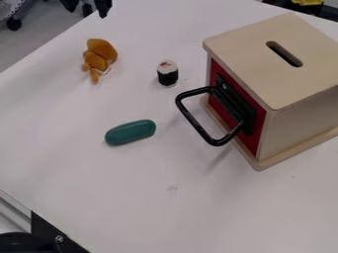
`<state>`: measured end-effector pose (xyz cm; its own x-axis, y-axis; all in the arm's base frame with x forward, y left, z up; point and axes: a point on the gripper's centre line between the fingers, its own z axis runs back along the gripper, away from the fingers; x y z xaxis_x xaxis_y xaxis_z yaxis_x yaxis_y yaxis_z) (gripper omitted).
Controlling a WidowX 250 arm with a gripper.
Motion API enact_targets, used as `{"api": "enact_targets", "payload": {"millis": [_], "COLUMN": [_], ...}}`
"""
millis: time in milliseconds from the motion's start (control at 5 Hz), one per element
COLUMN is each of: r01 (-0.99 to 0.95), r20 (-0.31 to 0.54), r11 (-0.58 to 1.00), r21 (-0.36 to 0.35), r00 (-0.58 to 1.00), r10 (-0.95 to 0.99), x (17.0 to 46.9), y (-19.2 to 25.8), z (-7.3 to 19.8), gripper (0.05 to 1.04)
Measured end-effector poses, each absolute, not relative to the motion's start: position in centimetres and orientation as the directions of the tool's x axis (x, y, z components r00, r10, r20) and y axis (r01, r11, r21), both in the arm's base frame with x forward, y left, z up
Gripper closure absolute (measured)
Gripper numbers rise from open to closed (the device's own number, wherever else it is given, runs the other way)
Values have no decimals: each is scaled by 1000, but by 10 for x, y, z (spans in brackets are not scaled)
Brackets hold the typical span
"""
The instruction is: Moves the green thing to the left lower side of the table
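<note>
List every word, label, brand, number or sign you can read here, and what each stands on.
None can be read on the wooden box, green thing, sushi toy or brown toy.
The faint mark on the table shows no readable letters.

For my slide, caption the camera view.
Green block on a white table, with toy sushi, a brown toy and a wooden box.

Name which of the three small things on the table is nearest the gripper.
The orange-brown toy, closest in view to the gripper; the toy sushi and green thing lie farther off.
</note>
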<state>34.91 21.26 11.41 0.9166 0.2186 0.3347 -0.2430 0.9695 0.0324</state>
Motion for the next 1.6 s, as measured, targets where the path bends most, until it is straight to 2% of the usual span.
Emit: {"api": "enact_targets", "payload": {"millis": [400,600,800,1000,1200,1400,1600], "r01": [-273,-235,5,221,338,451,508], "r20": [268,285,204,218,200,262,212], "r11": [961,970,998,973,940,890,861], "r21": [-33,-65,-60,-64,-51,-70,-33], "r00": [924,927,979,955,925,869,845], "r10": [272,244,7,-203,-322,-420,-490], "x": [342,334,317,296,271,252,240], "y": [200,186,174,158,138,110,91], "z": [91,102,105,111,109,96,73], "gripper": [83,83,83,83,83,83,83]}}
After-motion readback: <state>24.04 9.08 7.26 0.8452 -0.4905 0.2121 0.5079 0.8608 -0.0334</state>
